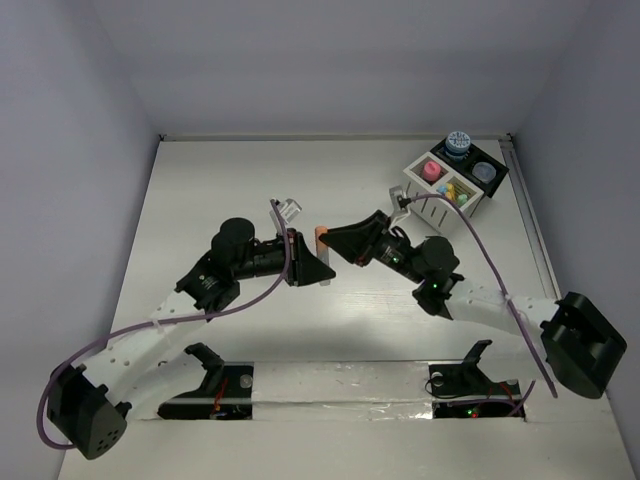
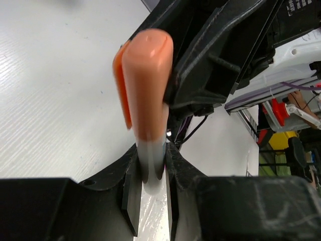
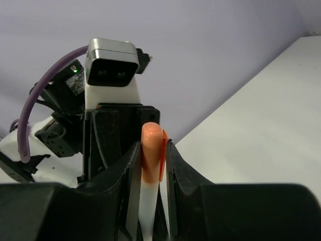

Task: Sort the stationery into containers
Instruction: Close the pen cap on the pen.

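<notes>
1. Two grippers are meeting over the middle of the white table. In the top view they are hiding most of the orange marker, and only its cap and a short stretch of the barrel are showing there.
2. The left gripper is clenching the pale, smooth barrel of the marker. The end of the barrel is disappearing between the black, matte fingers.
3. The right gripper is gripping the same marker beside the rounded, glossy orange cap with its flat clip. The barrel below is being cut off by the lower edge of the right wrist view.
4. The marker is hanging above the table, well apart from the containers.
5. The white slatted box, joined to its black tray section, is standing near the far right corner. A pink cap and a blue-patterned round pot are showing in it. The other pieces are looking too small to name.
</notes>
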`<state>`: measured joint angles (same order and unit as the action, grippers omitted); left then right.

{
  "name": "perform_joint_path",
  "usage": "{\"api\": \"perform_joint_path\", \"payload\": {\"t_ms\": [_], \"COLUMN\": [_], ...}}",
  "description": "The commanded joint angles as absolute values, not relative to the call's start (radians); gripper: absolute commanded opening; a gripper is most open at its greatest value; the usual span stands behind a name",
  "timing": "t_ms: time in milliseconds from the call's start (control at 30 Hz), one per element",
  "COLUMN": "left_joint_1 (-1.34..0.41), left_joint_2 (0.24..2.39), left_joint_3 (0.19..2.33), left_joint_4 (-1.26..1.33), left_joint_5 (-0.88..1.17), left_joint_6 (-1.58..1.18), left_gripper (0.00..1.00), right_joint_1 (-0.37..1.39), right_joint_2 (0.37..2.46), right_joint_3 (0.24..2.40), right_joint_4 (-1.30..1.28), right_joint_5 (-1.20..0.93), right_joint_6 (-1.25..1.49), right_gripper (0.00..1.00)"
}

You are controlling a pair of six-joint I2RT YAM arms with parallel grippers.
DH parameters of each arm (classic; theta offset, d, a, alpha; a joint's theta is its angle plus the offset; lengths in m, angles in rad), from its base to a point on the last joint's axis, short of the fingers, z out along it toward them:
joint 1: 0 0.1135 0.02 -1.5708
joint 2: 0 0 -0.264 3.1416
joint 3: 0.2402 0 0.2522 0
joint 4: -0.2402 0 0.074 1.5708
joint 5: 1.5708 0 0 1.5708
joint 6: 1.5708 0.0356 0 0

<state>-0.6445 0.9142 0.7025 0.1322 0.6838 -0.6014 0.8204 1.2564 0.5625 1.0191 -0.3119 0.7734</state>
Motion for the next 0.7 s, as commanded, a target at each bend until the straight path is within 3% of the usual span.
{"api": "perform_joint_path", "payload": {"t_ms": [0,367,533,633,667], "left_joint_1": [-0.532,-0.523,-0.523,-0.523,-0.523], "left_joint_2": [0.793,0.857,0.844,0.822,0.816], "left_joint_3": [0.879,0.930,0.874,0.855,0.821], "left_joint_4": [0.592,0.617,0.614,0.586,0.584], "left_joint_5": [0.411,0.475,0.470,0.472,0.472], "left_joint_6": [-0.588,-0.600,-0.608,-0.601,-0.603], "left_gripper": [0.00,0.00,0.00,0.00,0.00], "right_joint_1": [0.908,0.884,0.884,0.865,0.856], "right_joint_2": [1.217,1.229,1.065,1.016,0.984], "right_joint_3": [0.425,0.394,0.434,0.495,0.515], "right_joint_4": [0.580,0.517,0.390,0.290,0.272], "right_joint_5": [-0.548,-0.632,-0.470,-0.407,-0.402], "right_joint_6": [0.703,0.686,0.640,0.578,0.568], "right_gripper": [0.00,0.00,0.00,0.26,0.48]}}
